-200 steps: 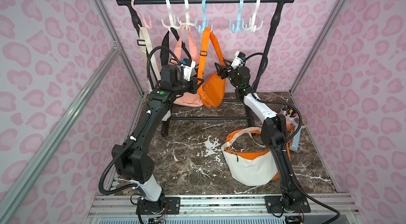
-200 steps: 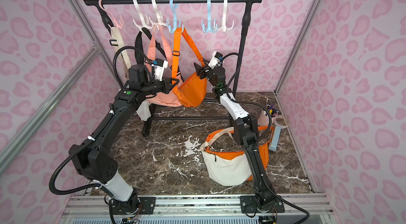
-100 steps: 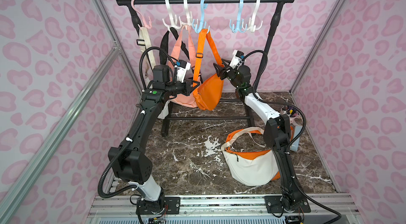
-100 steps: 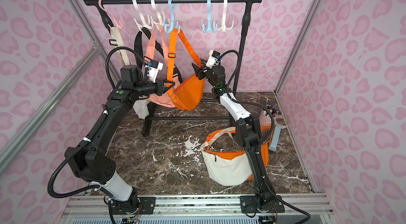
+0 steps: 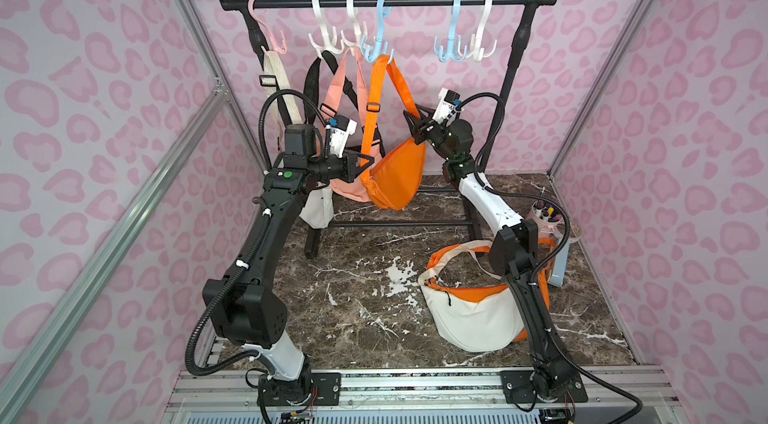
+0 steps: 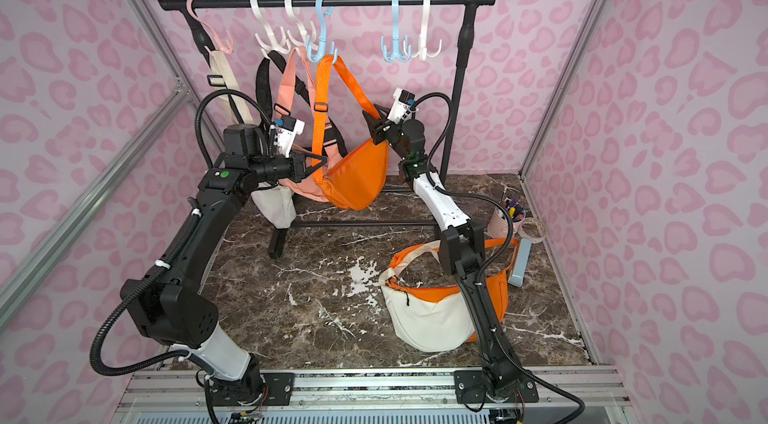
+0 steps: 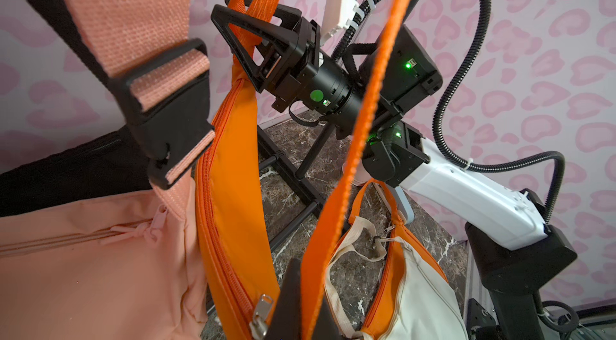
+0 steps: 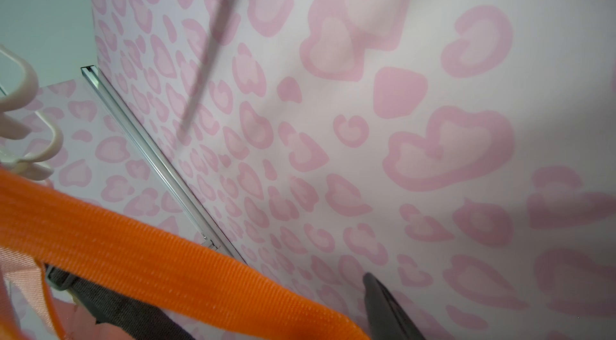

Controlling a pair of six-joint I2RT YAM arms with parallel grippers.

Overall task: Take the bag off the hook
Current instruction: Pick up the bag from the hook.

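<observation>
An orange bag (image 5: 395, 181) (image 6: 357, 183) hangs by its strap from a blue hook (image 5: 376, 48) (image 6: 320, 48) on the black rail. My left gripper (image 5: 368, 160) (image 6: 322, 160) (image 7: 308, 305) is shut on the left run of the orange strap (image 7: 353, 141), just above the bag body. My right gripper (image 5: 409, 118) (image 6: 370, 118) (image 7: 226, 5) straddles the right run of the strap (image 8: 166, 265) near the bag's right end. Its jaws stand partly apart, and one finger (image 8: 383, 305) shows a gap to the webbing.
A pink bag (image 5: 345, 189), a black bag and a cream bag hang left of the orange one. Empty blue and white hooks (image 5: 461, 48) hang to the right. A white-and-orange bag (image 5: 469, 318) lies on the marble floor by my right arm. A pink pen cup (image 5: 544, 218) stands at the back right.
My right gripper's jaws have narrowed around the strap and sit a little higher. My left arm has drawn back to the left, still gripping the strap, and the orange bag swung slightly left.
</observation>
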